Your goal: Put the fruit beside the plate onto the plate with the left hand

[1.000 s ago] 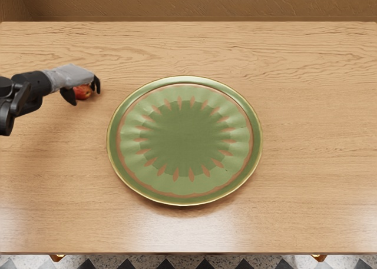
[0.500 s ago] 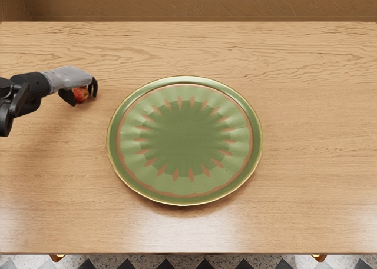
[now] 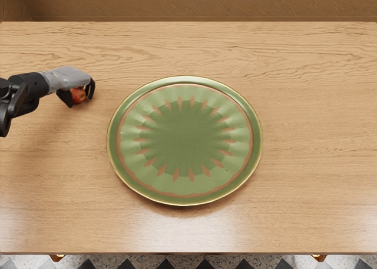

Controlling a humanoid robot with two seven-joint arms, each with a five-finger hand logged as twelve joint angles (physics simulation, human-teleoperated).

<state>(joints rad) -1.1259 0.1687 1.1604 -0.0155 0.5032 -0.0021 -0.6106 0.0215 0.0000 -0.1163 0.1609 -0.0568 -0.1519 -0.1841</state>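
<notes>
A small red fruit [image 3: 78, 95] lies on the wooden table, left of the plate. My left hand [image 3: 76, 92] covers it from above, its dark fingers curled down around it. Much of the fruit shows between the fingers, below the grey palm. The large green plate [image 3: 126, 113] with a gold rim and orange petal pattern sits in the middle of the table and holds nothing. The fruit is a short gap away from the plate's left rim. The right arm does not show.
The wooden table [image 3: 306, 63] stretches wide to the right and behind the plate. Its front edge runs along the bottom of the picture, with checkered floor below.
The left hand has slid slightly left and its fingers have closed tighter around the fruit. The plate has not moved.
</notes>
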